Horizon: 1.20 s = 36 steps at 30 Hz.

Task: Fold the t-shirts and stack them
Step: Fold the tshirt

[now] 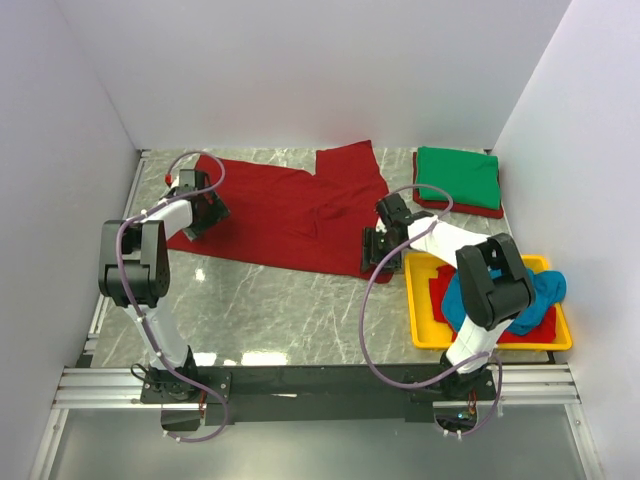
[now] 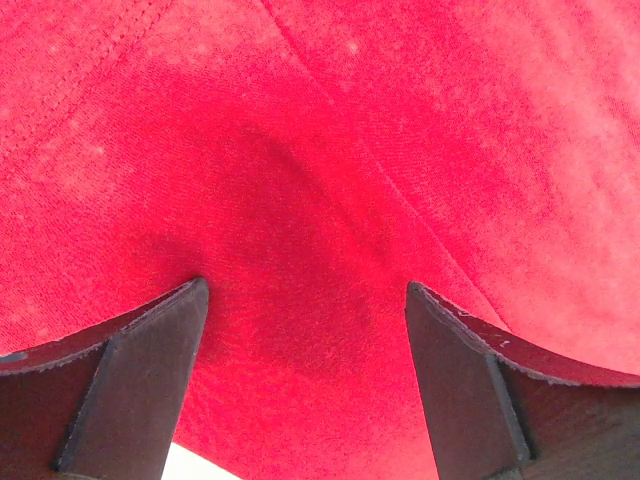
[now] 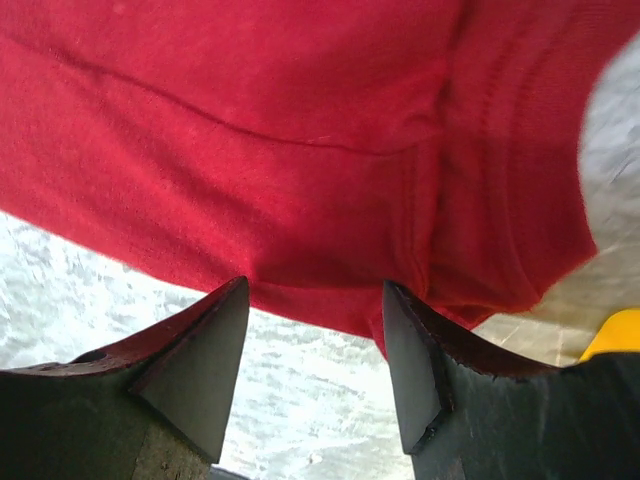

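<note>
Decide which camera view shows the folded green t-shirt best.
The top external view: the green t-shirt lies whole, folded, at the far right. Both wrist views show the red t-shirt, no green at all.

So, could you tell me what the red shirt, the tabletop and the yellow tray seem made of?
Red shirt: soft matte knit cloth, probably cotton jersey; fine weave, seams and limp wrinkles show. Tabletop: grey, veined, glossy with glare; stone or marble-print laminate, I cannot tell. Yellow tray: likely smooth moulded plastic, judging by its even colour and rounded rim.
</note>
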Motion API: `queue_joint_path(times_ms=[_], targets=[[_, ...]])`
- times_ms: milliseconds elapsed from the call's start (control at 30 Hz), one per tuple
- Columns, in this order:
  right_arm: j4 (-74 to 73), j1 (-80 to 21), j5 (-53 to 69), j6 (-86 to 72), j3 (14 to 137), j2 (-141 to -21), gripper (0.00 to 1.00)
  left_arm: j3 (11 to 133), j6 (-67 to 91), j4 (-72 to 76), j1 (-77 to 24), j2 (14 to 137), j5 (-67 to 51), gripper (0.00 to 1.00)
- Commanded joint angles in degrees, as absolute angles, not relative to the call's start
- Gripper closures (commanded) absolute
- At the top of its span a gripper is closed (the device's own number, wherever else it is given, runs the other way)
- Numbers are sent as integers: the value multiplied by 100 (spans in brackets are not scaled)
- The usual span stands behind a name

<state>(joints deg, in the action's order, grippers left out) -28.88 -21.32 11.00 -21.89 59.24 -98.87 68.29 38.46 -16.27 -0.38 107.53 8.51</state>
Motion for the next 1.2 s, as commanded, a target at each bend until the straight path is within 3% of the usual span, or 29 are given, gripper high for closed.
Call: queue_joint_path(times_ms=[0,333,733,1167], targets=[[-2786,-1995,695,-2057,6012,-10028,37,6539,3376,-1758,149,11065,958,12],[-3076,-1810,641,-1793,6020,-9958,37,6530,2953,-1564,193,11013,677,12],[-3841,-2162,1239,-1889,7531,-9817,37,7215,3208,-2329,193,10284,431,8],[-2954,-2566,1784,-2487,8807,-11407,37,8165,3164,-2241,334,11275,-184,7]])
